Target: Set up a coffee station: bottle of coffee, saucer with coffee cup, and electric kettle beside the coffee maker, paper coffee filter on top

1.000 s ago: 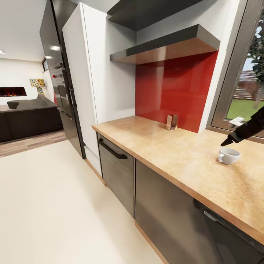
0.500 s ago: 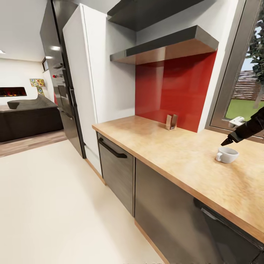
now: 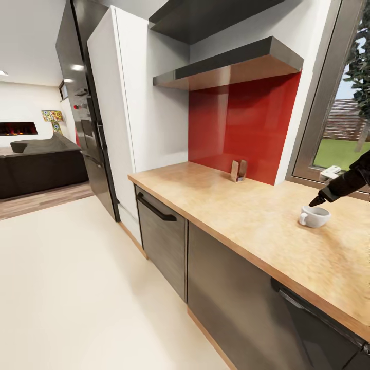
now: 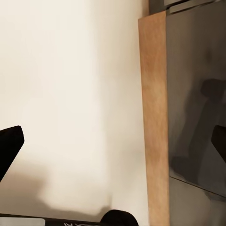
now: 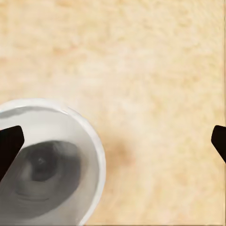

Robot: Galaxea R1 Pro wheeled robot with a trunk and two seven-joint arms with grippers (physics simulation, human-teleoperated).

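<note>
Shifted slightly left across the frame: small white handled coffee cup (image 3: pixel 313 216), likely camera motion | cup stands at right on light wood-grain worktop (image 3: pixel 231 210), no saucer under it | right claw (image 3: pixel 314 202) just above its rim, fingers apart, empty | left claw fingers apart, over pale floor | right arm cut off at frame edge

A red glossy backsplash (image 3: pixel 241 126) fills the upper middle of the head view, under two dark wall shelves (image 3: pixel 231 64). A small wooden holder (image 3: pixel 238 171) stands at its foot. Left of it rises a tall white cabinet (image 3: pixel 131 97), then a black refrigerator (image 3: pixel 85 118). At far left sit a dark sofa (image 3: pixel 41 164) and a lit fireplace (image 3: pixel 18 128). A window (image 3: pixel 344 139) is at right.
</note>
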